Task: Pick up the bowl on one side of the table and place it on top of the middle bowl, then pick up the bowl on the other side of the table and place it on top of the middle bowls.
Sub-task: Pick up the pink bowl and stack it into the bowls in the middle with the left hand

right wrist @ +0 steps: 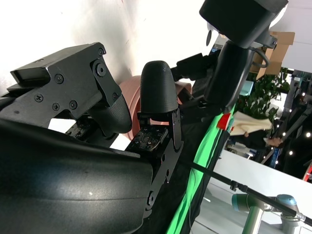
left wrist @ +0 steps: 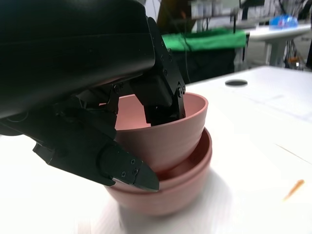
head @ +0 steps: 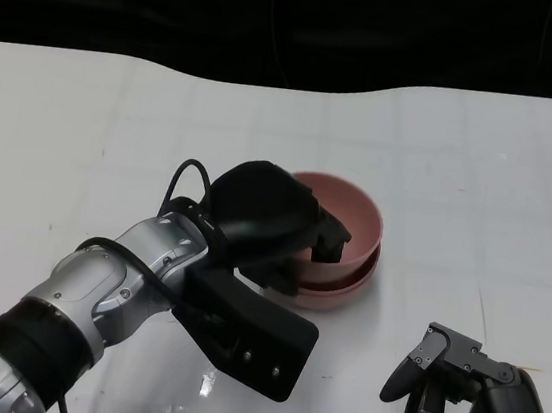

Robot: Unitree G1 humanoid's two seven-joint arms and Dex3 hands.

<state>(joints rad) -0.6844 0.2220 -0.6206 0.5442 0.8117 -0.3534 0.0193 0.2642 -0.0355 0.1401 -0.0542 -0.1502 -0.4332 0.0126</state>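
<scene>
I see a white table (head: 85,123) under a dark far wall. My left hand (head: 269,221) straddles the rim of the top pink bowl (head: 355,221), nested in the lower bowls (head: 346,294). My right hand (head: 450,389) rests released, near right.

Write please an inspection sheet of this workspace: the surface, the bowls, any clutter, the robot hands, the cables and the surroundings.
Surface: white table, dark round holes at two far edges.
Job's things: top pink bowl sits tilted inside a stack of pink bowls at the middle; how many bowls are under it, I cannot tell.
Clutter: small orange sliver on the table beside the stack.
Robot hands: left robot hand straddles the top bowl's rim, fingers inside and outside the wall. Right robot hand is low near the table edge, holding nothing, fingers apart.
Cables: black cable loops at the left wrist.
Surroundings: green cloth and furniture behind the table, blurred.
</scene>
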